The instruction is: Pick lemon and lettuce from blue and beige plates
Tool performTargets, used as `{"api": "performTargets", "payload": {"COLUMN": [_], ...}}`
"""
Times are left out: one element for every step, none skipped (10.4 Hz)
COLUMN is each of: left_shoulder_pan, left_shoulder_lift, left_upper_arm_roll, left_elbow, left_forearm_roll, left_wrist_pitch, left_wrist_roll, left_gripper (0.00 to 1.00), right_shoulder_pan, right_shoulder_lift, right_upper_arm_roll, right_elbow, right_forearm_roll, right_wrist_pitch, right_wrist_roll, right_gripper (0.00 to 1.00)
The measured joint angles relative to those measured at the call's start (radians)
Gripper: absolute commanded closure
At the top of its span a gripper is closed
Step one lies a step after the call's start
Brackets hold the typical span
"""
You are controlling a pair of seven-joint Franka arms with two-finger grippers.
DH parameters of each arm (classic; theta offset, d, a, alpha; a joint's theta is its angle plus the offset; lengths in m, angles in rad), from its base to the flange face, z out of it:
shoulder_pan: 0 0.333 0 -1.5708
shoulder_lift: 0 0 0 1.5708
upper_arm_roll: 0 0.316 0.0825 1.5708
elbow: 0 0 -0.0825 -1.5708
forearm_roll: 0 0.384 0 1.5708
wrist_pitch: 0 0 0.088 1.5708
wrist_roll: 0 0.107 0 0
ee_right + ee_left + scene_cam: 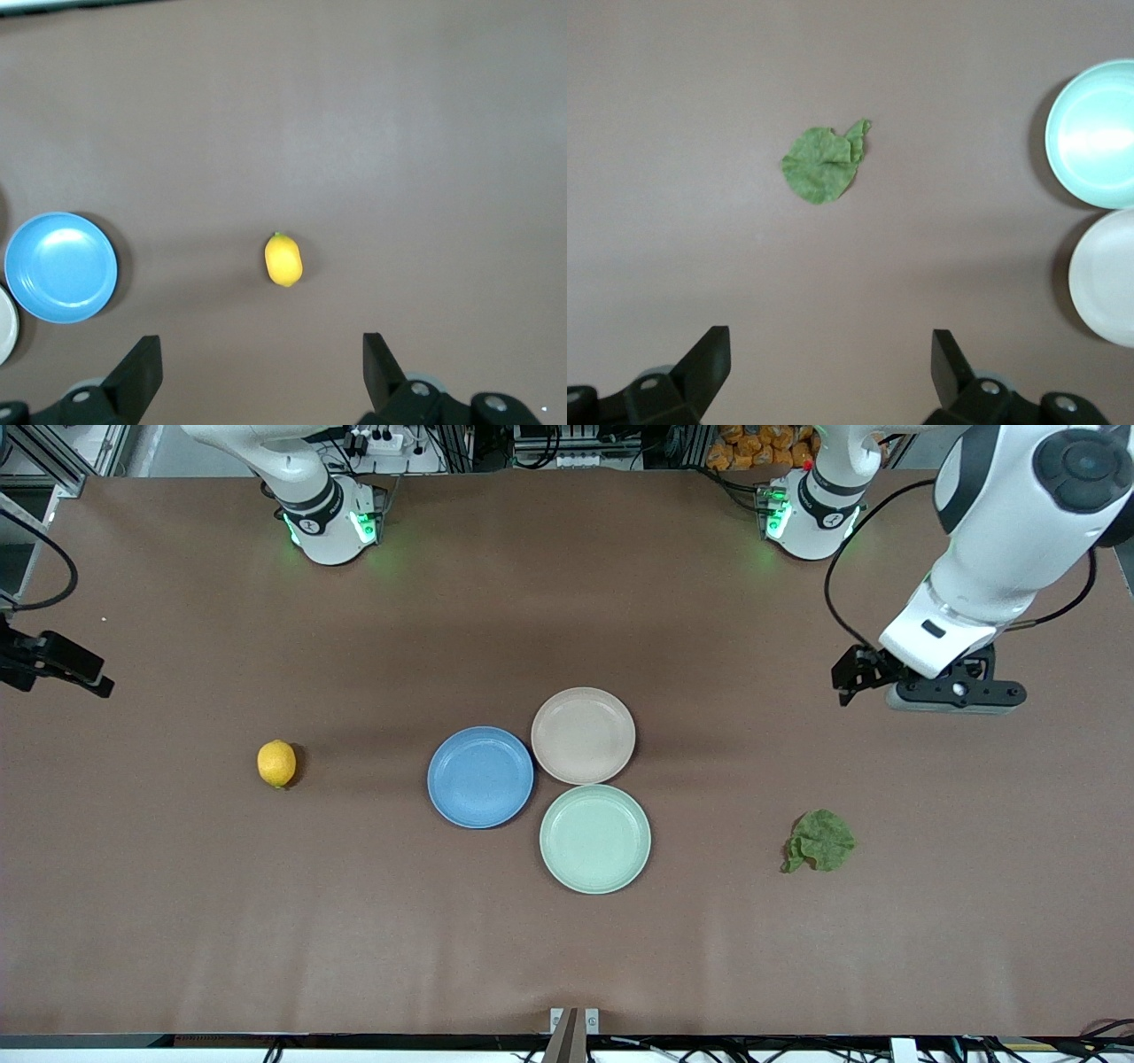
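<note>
Lemon point(276, 763) lying bare on the brown table point(177, 921) toward the right arm's end, well apart from the plates, on its side and touching nothing; seen also in the right wrist view point(283, 259). Lettuce point(821, 841) lying crumpled on the table toward the left arm's end, likewise well apart from the plates and a little nearer to the front camera than the lemon; seen too in the left wrist view point(823, 164). Blue plate point(480, 777) and beige plate point(583, 735) both empty at the middle of the table, rims touching or all but touching, with a mint-green plate point(594, 838) just beside them and nearer to the front camera, also empty. Left gripper point(830, 372) held up over bare table toward the left arm's end, fingers spread wide and holding nothing, the lettuce in sight between them lower down. Right gripper point(261, 376) barely in the front view at the edge by the right arm's end, up over bare table, fingers likewise parted wide with nothing between, the lemon framed between them. Judged from how things lie: neither item on a plate, so nothing left to lift off the blue or the beige one; task seemingly done, or else set up otherwise than worded, with both arms hanging clear
</note>
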Motion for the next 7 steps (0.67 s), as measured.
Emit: {"api": "performTargets", "payload": {"left_shoulder_pan": [0.0, 0.0, 0.0, 0.0, 0.0, 0.0, 0.0], "left_shoulder_lift": [-0.001, -0.002, -0.002, -0.002, -0.002, -0.002, -0.002], "left_upper_arm_roll": [0.001, 0.001, 0.001, 0.001, 0.002, 0.005, 0.012], "left_elbow": [0.051, 0.094, 0.131, 0.159, 0.182, 0.207, 0.229], "left_forearm_roll": [0.0, 0.0, 0.0, 0.0, -0.004, -0.018, -0.038], "left_wrist_pitch": [-0.076, -0.138, -0.199, -0.258, -0.307, -0.346, -0.373], "left_wrist_roll": [0.027, 0.04, 0.043, 0.043, 0.044, 0.044, 0.044], "left_gripper": [0.0, 0.0, 0.0, 0.0, 0.0, 0.0, 0.0], "right_shoulder_pan": [0.0, 0.0, 0.0, 0.0, 0.0, 0.0, 0.0], "right_shoulder_lift": [0.0, 0.0, 0.001, 0.002, 0.002, 0.003, 0.003], "right_upper_arm_roll": [-0.004, -0.005, -0.005, -0.004, -0.001, 0.007, 0.018], "right_elbow": [0.011, 0.012, 0.012, 0.012, 0.012, 0.012, 0.012], "right_forearm_roll": [0.0, 0.0, 0.0, 0.0, 0.0, -0.001, -0.001], "right_wrist_pitch": [0.0, 0.0, 0.007, 0.018, 0.025, 0.033, 0.041], "right_wrist_roll": [0.0, 0.0, 0.0, 0.0, 0.0, 0.0, 0.0], "right_gripper": [0.0, 0.0, 0.0, 0.0, 0.0, 0.0, 0.0]}}
